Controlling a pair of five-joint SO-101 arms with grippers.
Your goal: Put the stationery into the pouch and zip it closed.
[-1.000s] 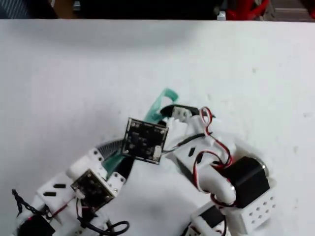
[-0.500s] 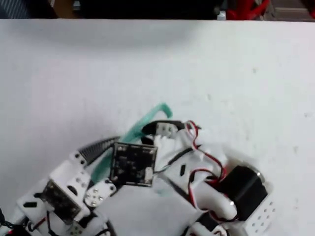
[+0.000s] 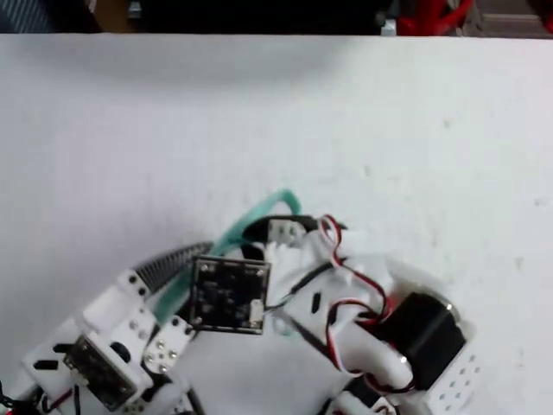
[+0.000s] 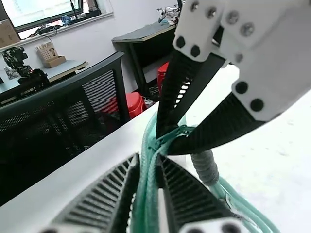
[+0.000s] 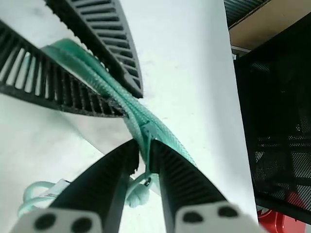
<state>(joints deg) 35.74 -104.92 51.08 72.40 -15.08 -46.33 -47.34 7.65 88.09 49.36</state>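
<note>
Gripping the teal pouch (image 3: 275,202) from two sides, at about 6 o'clock on the white surface (image 3: 259,112), seemingly held up on edge between the arms. Clamped tight on the pouch's zipper seam with the left claw (image 4: 148,162), from the 7 o'clock side. Pinched closed on the same seam at the zipper slider (image 5: 143,132) with the right claw (image 5: 143,145), from the 5 o'clock side, just beside the left one. Judged to be at the zipping step, with the closing pull not yet finished. Cannot tell whether the stationery is inside. Could go wrong in several ways from here:

- pulling off the line of the teeth and jamming the slider
- tugging harder than the left claw's hold and dragging the whole pouch along rather than closing it
- slipping off the small slider and snapping shut on nothing
- knocking one claw into the other, so close together

Best to draw straight along the seam, away from the left claw, slowly.
</note>
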